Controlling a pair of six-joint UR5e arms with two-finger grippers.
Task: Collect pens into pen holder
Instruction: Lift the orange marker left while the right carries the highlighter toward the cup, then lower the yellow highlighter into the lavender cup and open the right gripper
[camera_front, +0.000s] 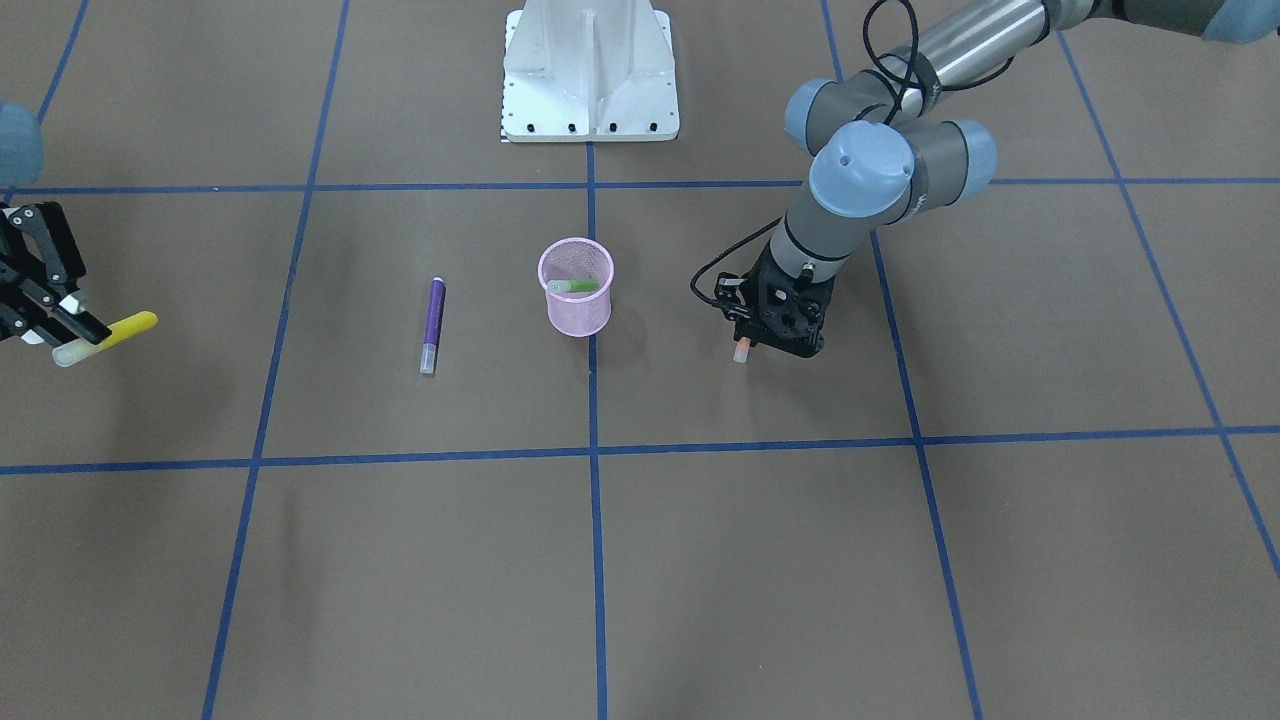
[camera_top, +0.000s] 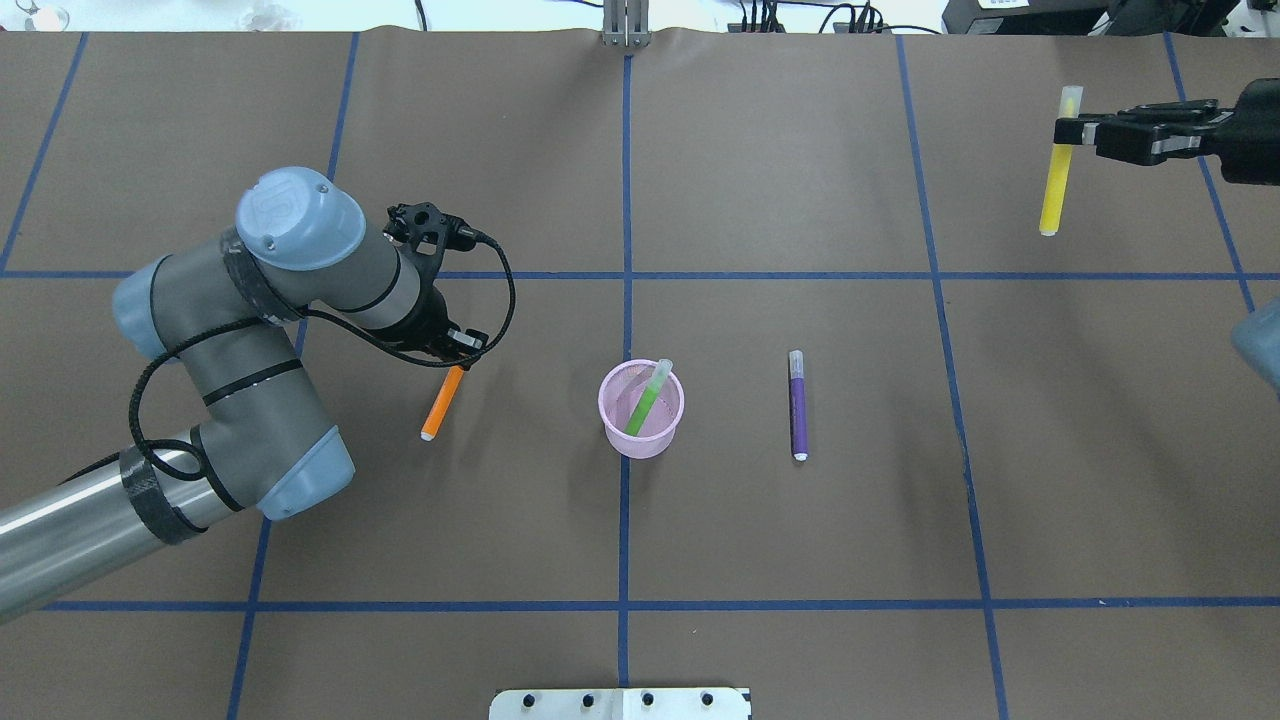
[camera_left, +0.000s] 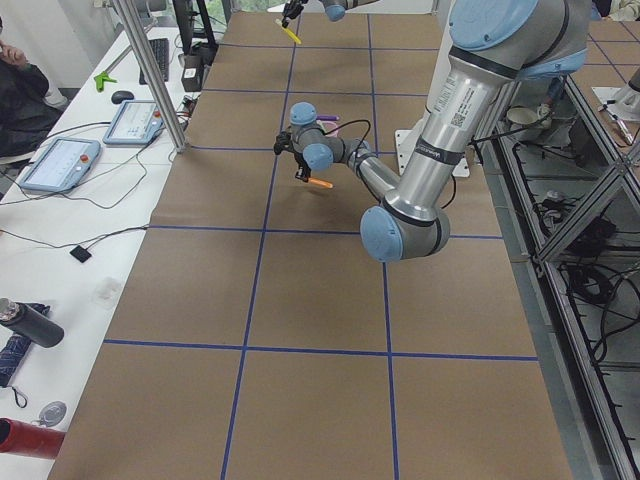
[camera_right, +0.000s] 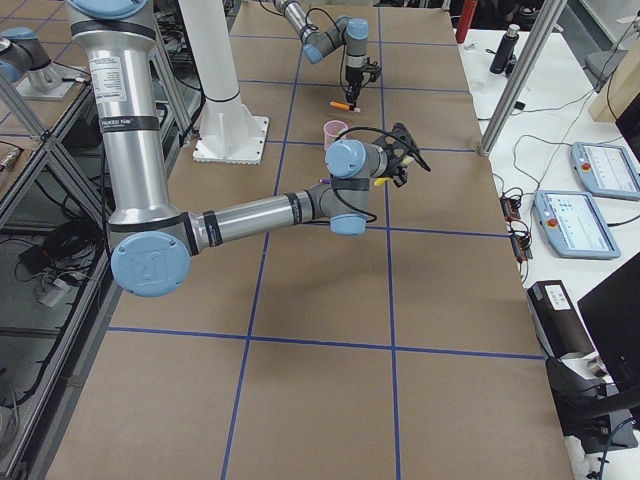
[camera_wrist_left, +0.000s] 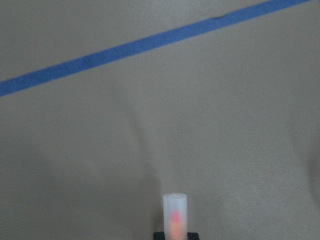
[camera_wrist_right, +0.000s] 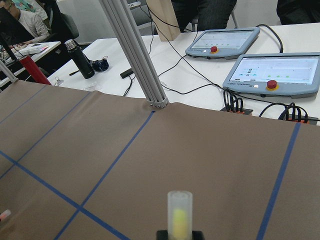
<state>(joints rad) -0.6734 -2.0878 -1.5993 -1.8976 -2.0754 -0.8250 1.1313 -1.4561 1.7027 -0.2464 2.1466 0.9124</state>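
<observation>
One illegible label (camera_right: 118, 95) on right arm (camera_right: 250, 212), yellow pen (camera_top: 1055, 175) in its gripper (camera_top: 1064, 131)

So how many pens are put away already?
One is done: the green pen leans inside the pink pen holder. Two are in hand: the left end effector grips the orange pen, and the right end effector holds the yellow pen far off to the side. Left to do: drop those two in, then fetch the purple pen lying on the table.
</observation>
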